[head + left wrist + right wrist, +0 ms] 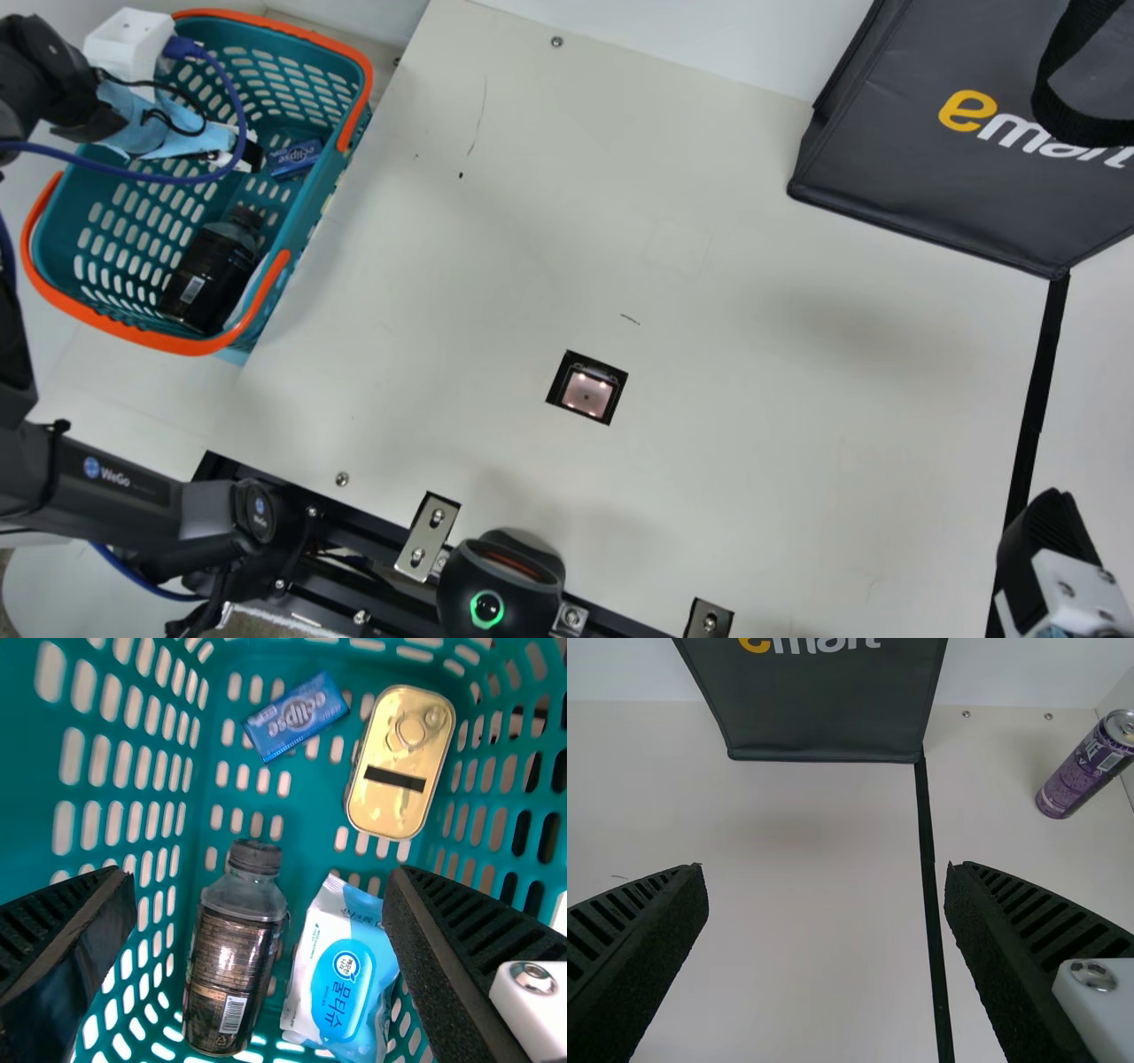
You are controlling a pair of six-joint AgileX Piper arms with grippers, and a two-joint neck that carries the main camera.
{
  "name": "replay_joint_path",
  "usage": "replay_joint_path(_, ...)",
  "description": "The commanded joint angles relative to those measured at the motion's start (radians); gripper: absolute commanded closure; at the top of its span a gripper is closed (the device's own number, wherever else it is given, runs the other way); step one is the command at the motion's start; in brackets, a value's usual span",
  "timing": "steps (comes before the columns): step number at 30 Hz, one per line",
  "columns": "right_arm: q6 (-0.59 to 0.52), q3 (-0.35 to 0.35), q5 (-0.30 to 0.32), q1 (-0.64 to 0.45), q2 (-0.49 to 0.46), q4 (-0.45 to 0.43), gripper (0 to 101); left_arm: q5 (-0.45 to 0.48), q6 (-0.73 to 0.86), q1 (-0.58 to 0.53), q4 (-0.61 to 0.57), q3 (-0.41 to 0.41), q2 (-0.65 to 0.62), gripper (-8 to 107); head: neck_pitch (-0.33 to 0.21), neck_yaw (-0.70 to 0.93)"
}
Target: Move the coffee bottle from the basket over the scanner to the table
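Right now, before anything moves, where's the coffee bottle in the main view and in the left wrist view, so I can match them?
Main view: coffee bottle at the left, inside the basket.
Left wrist view: bottle below and left of centre, cap up.
Shared landmark: small blue box, beyond the cap end.

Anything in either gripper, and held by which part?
Nothing held: left gripper and right gripper are both open and empty. The coffee bottle lies in the basket.

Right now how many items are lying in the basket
4: coffee bottle beside white-blue pack, toward the near end; blue box beside gold tin, toward the far end. More may hide underneath.
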Motion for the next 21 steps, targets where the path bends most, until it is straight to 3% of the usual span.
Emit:
replay_joint_path(1,0.000,0.000,0.000,0.000,0.000,0.000,6,-0.007,0.008,-0.004,0.010,0.006,0.012,9,-0.030,0.002)
replay_joint_path(12,0.000,0.000,0.000,0.000,0.000,0.000,6,-0.073,0.108,-0.032,0.081,0.045,0.093,9,-0.030,0.002)
replay_joint_path(21,0.000,0.000,0.000,0.000,0.000,0.000,6,-0.076,0.197,-0.042,0.108,0.033,0.168,9,-0.030,0.002)
